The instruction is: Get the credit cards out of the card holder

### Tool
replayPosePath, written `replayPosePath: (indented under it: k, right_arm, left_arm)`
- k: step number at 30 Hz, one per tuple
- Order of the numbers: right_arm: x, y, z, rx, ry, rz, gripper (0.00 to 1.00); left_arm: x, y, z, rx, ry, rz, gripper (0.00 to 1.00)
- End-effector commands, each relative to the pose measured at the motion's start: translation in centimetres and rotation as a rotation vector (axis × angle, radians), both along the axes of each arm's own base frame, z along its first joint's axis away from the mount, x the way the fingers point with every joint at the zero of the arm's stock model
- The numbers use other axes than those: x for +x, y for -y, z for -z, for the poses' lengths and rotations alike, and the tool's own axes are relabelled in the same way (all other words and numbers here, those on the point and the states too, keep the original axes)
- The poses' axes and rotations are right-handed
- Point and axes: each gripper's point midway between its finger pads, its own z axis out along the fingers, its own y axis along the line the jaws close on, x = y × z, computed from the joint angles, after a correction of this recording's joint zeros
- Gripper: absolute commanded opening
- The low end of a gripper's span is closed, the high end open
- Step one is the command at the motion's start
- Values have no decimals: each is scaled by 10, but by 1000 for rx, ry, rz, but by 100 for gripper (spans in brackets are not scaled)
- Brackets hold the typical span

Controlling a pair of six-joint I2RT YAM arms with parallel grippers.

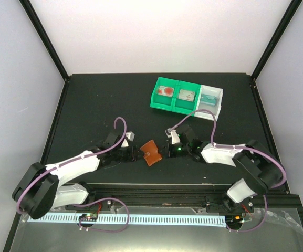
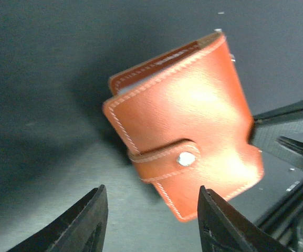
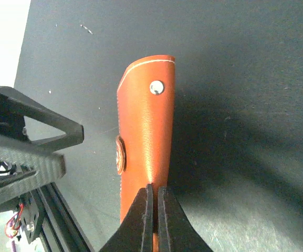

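The card holder (image 3: pixel 146 126) is clamped at its near edge by the right gripper (image 3: pixel 155 191), whose jaws are pressed together on the leather. Its long axis runs straight ahead from them. The left gripper (image 2: pixel 151 191) is held with jaws apart and empty, and the holder lies just ahead of their gap, slightly right.

The left arm is judged better placed to undo the tab. The snapped tab face is shown broadside only in the left wrist view, and the holder is seen edge-on in the right. Only a pale edge of the credit cards is visible.
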Motion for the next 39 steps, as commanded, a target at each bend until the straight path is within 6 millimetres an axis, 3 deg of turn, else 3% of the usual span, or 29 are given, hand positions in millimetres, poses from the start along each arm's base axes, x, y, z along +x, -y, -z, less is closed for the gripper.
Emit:
replayPosePath:
  k: [1, 5, 15, 27, 31, 39]
  right_arm:
    - [1, 13, -7, -75, 46, 72, 1]
    - [-4, 19, -14, -105, 63, 114, 1]
    - [-16, 21, -40, -66, 124, 130, 1]
    - [-26, 18, -37, -34, 125, 105, 1]
    - [-27, 19, -34, -40, 129, 104, 1]
    - [-27, 19, -30, -42, 120, 103, 1]
  left_arm:
    - [4, 28, -40, -71, 69, 57, 53]
    - [3, 47, -49, -95, 83, 102, 57]
    - [8, 67, -18, -66, 17, 149, 57]
    - [11, 49, 20, 89, -25, 112, 48]
    - [11, 40, 24, 136, -22, 96, 45]
    - [10, 44, 24, 134, -23, 114, 38]
